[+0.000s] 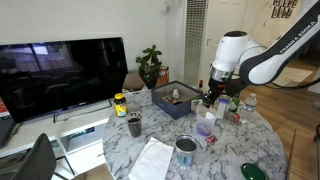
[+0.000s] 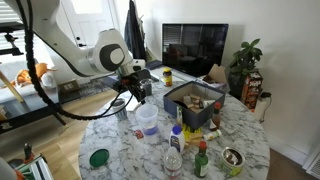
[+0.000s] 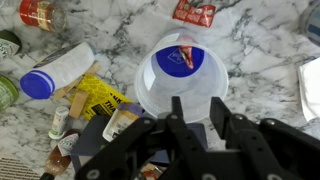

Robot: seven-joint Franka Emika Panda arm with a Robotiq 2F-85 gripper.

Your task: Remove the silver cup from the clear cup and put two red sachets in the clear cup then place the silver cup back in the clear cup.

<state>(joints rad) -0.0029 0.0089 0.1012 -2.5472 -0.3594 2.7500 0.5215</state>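
Note:
In the wrist view the clear cup point(image 3: 180, 78) stands upright just ahead of my gripper point(image 3: 197, 112), seen from above. One red sachet point(image 3: 186, 55) lies inside it against the far wall. Another red sachet point(image 3: 193, 12) lies on the marble table beyond the cup. The gripper is open and empty, above the cup's near rim. In both exterior views the gripper point(image 1: 212, 99) point(image 2: 135, 90) hovers over the clear cup point(image 1: 206, 127) point(image 2: 147, 120). The silver cup point(image 1: 186, 150) point(image 2: 232, 160) stands apart on the table, upright and empty.
A white bottle with a blue cap point(image 3: 55, 72) stands next to yellow packets point(image 3: 95, 95). A dark box of items point(image 2: 195, 100), a dark mug point(image 1: 134, 125), a white cloth point(image 1: 152, 160) and a green lid point(image 2: 98, 157) share the round table.

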